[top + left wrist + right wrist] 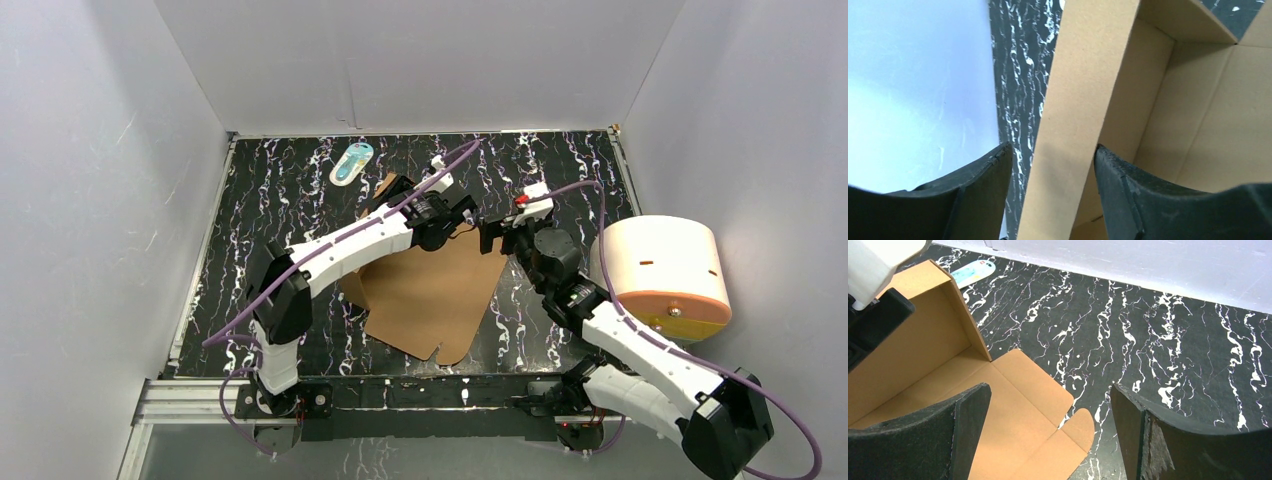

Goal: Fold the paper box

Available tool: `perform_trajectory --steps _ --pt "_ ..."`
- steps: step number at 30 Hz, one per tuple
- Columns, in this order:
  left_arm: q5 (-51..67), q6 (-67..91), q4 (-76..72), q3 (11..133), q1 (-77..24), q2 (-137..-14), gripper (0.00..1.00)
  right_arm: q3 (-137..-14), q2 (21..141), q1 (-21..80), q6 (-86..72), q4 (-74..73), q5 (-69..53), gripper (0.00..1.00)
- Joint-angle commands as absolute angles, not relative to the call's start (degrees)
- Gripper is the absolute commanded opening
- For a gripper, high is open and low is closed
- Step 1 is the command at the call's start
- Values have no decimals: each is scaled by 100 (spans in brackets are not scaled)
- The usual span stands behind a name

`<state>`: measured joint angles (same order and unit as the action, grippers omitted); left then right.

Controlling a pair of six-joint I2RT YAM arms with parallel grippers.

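Observation:
The paper box [425, 300] is a brown cardboard sheet lying mid-table, with its left side folded up into a wall. In the left wrist view my left gripper [1052, 150] is open and straddles that upright wall [1083, 100]. The right finger [1128, 195] sits against the wall's inner side and the left finger [983, 195] stands apart from it. In the top view the left gripper [465, 215] is at the box's left edge. My right gripper [495, 238] is open and empty, hovering over the box's flat corner flap [1048, 405] and rounded tab [1080, 425].
A cream cylinder with an orange base [665, 275] lies at the right by the right arm. A small white-and-blue oval item [351, 162] lies at the back left, also in the right wrist view [973, 272]. White walls enclose the black marbled table [560, 170].

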<state>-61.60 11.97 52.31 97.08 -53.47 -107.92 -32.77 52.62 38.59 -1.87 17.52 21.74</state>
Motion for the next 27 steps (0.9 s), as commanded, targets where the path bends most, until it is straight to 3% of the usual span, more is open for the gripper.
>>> perform_trajectory --steps 1,12,27 --pt "-7004 1076 5121 9655 -5353 -10795 54 -3189 5069 3828 -276 1958 2287 99" --pt "-6339 1003 4463 9150 -4931 -10397 18 -3346 4636 3816 -53 1705 2337 99" --pt "-3547 1588 3815 7961 -3011 -8968 12 -3978 4367 3821 -9 977 1895 99"
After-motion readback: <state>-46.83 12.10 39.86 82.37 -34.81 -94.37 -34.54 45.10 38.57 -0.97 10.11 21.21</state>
